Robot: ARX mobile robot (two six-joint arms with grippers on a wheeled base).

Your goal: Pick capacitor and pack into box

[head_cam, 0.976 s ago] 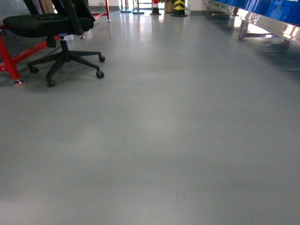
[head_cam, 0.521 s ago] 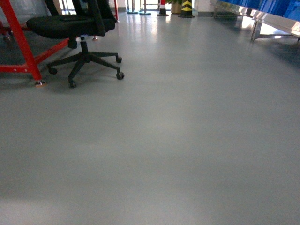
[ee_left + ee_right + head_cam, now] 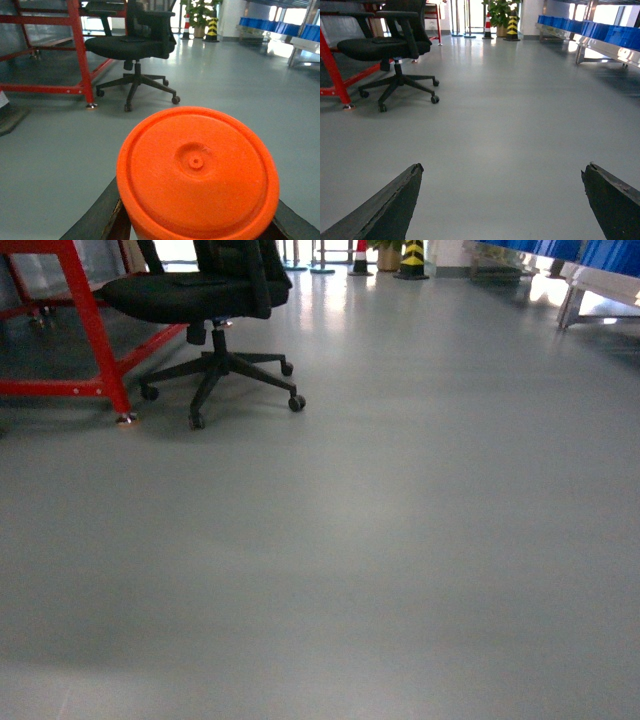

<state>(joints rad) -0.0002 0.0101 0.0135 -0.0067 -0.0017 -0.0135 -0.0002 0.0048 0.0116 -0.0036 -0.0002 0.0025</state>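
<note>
Chair and red frame have slid rightward in the head view; the base is moving sideways to the left.
Left pincer grips an orange capacitor; right pincer gapes wide, empty. Picking looks done; packing remains, no box in sight.
</note>
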